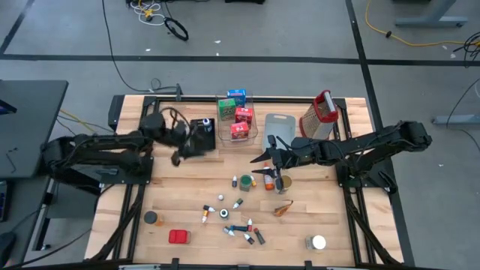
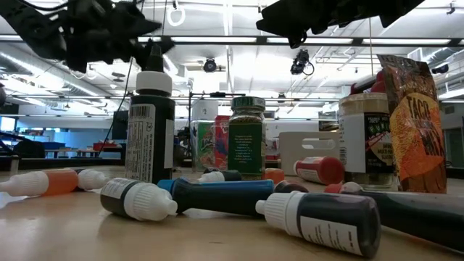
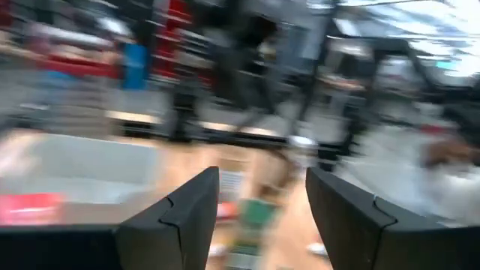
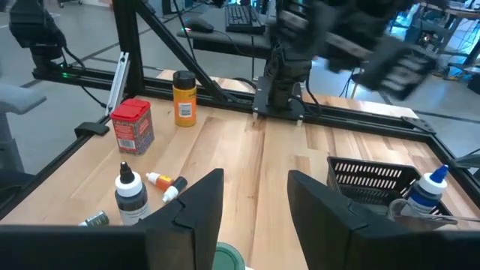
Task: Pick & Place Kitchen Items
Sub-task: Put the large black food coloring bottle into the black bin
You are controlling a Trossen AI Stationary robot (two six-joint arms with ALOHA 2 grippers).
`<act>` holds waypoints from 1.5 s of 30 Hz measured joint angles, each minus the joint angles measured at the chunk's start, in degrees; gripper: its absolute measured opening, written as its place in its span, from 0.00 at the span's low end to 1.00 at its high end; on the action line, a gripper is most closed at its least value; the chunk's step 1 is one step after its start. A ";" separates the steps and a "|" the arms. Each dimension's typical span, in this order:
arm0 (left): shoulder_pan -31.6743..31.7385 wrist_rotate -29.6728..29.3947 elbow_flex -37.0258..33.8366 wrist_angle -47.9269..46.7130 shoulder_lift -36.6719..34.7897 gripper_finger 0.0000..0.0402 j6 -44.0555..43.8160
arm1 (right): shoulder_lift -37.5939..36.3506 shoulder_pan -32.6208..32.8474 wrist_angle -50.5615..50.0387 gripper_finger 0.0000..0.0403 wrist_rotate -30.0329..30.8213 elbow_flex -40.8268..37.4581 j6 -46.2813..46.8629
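Small dropper bottles (image 2: 319, 217) are lying nearest our low camera. We are seeing the left gripper (image 3: 259, 217) hovering over the black basket (image 1: 204, 133), jaws wide, empty; the right gripper (image 1: 266, 163) hanging mid-table above a jar (image 1: 284, 183), jaws parted, empty.

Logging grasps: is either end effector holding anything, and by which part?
Nothing is held. The left end effector and right end effector both show empty gaps between open fingers.

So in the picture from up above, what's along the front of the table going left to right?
Small dark round jar → red box → cluster of tiny bottles → white-capped jar.
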 joint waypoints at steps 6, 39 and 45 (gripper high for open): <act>-13.81 -8.97 0.00 0.03 2.21 0.52 6.71 | 0.00 0.00 0.02 0.39 0.00 0.00 0.01; -48.68 -41.29 10.33 17.68 38.27 0.52 7.63 | 0.02 0.02 -1.82 0.39 -0.46 0.00 10.52; -48.94 -41.67 12.45 17.00 43.59 0.52 6.00 | 0.04 0.02 -3.87 0.39 -0.46 0.00 10.52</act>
